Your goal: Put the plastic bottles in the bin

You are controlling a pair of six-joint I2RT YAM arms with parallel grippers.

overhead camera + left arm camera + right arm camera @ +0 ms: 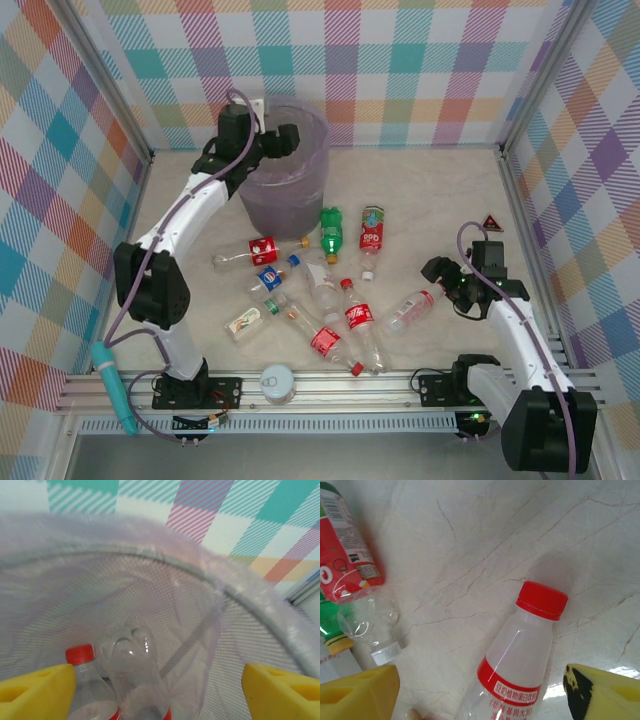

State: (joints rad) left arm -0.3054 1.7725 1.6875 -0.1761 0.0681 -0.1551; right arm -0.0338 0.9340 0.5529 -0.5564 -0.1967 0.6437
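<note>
The bin (290,190) stands at the back, lined with a lilac bag. My left gripper (288,138) hangs over its mouth, open. In the left wrist view its yellow fingers (35,690) stand wide apart above two clear bottles inside the bin (240,600): one red-capped (82,680), one base-up (132,670). Several plastic bottles lie mid-table, among them a green one (331,232) and a blue-labelled one (270,277). My right gripper (442,277) is open around the neck end of a red-capped bottle (412,310) (520,670), with neither finger (357,695) touching it.
A white canister with a grey lid (277,381) stands at the near edge between the arm bases. A small red triangle (492,222) sits at the right wall. A red-and-green labelled bottle (345,555) lies close to the left of my right gripper.
</note>
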